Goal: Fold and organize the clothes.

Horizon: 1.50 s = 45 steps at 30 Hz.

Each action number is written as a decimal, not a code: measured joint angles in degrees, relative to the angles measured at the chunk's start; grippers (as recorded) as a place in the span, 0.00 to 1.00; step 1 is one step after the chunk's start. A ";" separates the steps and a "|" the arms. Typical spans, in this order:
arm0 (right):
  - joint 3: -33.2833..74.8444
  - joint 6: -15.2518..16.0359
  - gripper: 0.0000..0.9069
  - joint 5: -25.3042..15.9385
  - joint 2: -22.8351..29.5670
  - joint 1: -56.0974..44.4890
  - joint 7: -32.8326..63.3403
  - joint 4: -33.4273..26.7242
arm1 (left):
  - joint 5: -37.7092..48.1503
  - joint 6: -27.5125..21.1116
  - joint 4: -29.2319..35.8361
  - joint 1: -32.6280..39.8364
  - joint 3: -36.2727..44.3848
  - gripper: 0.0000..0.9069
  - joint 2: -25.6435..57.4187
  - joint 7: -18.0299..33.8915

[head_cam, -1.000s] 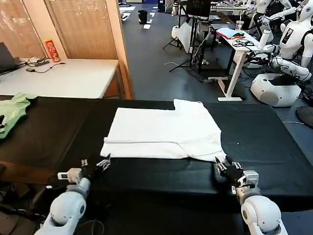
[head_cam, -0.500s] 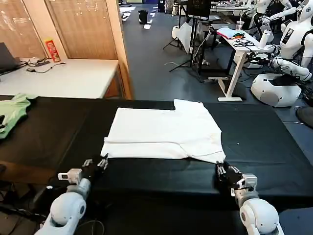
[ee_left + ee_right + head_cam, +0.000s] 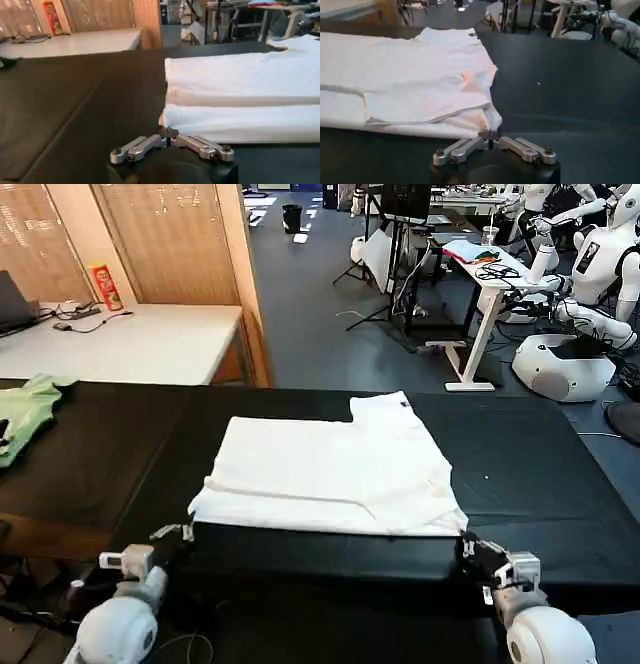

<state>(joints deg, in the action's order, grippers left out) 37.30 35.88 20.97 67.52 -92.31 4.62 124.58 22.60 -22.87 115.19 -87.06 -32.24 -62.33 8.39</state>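
My white T-shirt (image 3: 330, 474) is lying print side down, hiding its letters. The picture edge is cutting off the green garment (image 3: 22, 419) beside it.

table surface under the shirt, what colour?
Black, a plain matte black tabletop under the white cotton T-shirt; clearest in the head view.

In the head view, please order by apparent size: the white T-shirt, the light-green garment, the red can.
1. White T-shirt, largest.
2. Light-green garment, cut off by the edge, so its full size is unsure.
3. Red can, smallest, but farther away.
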 joint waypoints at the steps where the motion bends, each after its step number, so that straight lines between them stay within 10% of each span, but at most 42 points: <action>1: 0.02 0.08 0.03 -0.04 0.00 -0.82 0.09 0.74 | -0.20 0.02 0.95 -1.28 -0.29 0.00 0.04 0.03; 4: 0.05 0.22 0.04 -0.15 0.14 -2.79 0.26 2.57 | -0.64 0.11 3.90 -5.30 -1.28 0.00 0.07 0.04; 5: 0.06 0.24 0.14 -0.20 0.27 -3.36 0.26 3.03 | -0.70 0.11 4.77 -6.43 -1.59 0.57 0.08 0.04; 6: 0.05 0.32 0.97 -0.30 0.41 -3.85 0.24 3.41 | -0.77 0.11 5.63 -7.54 -1.95 0.97 0.09 0.05; 20: 1.37 4.10 0.97 -1.61 1.63 -8.96 1.44 10.76 | 0.35 -2.81 13.30 -17.22 -6.32 0.97 0.22 1.96; 27: 2.61 -2.15 0.97 1.59 -0.83 -3.43 1.42 11.19 | 3.63 -6.24 16.67 -15.35 -7.73 0.97 0.50 3.33; 45: -13.82 -1.90 0.97 7.25 -4.26 42.12 4.86 -26.68 | 17.26 -11.06 -7.57 27.25 4.90 0.97 3.33 4.41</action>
<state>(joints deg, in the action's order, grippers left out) 23.49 33.97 28.22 63.25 -50.19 9.48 97.90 39.86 -33.93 107.63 -59.81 -27.35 -59.00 12.80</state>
